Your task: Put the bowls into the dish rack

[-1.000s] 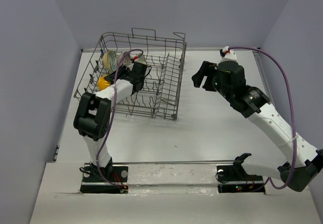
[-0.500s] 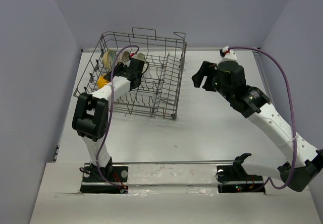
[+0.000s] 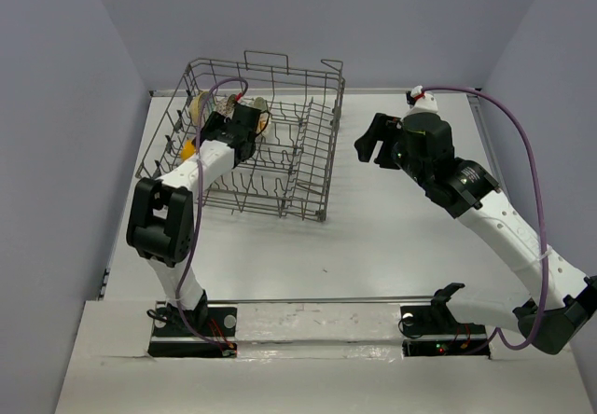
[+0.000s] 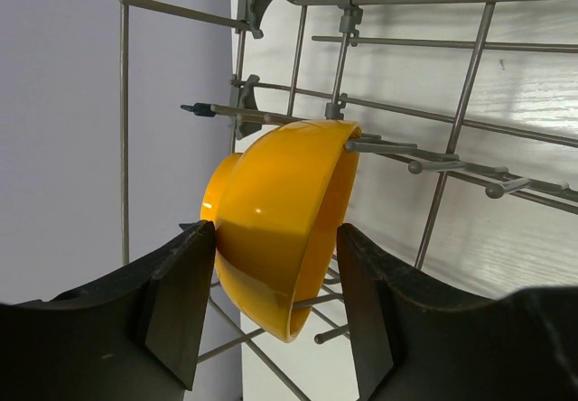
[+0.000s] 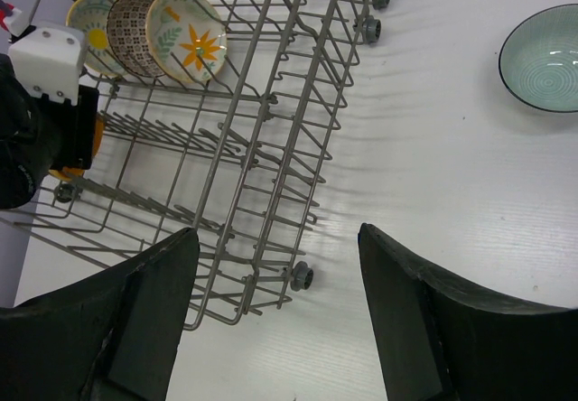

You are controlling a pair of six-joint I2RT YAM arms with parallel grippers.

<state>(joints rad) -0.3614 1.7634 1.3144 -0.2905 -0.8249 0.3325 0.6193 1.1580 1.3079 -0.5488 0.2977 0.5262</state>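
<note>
From above, my left claw (image 3: 229, 127) sits inside the dish rack (image 3: 317, 144), and my right claw (image 3: 366, 141) hangs over the surface (image 3: 392, 237) beside it. At my left wrist, the fingers clamp the orange bowl (image 4: 271, 229), which stands on edge among the tines, mouth facing right. At my right wrist, the claw gapes empty. Three patterned bowls (image 5: 134, 22) stand on edge in the rack's far row, and the teal bowl (image 5: 546, 58) sits mouth-up on the surface.

Orange bowl (image 4: 280, 229) on edge in rack (image 3: 317, 153); teal bowl (image 5: 546, 58) outside
</note>
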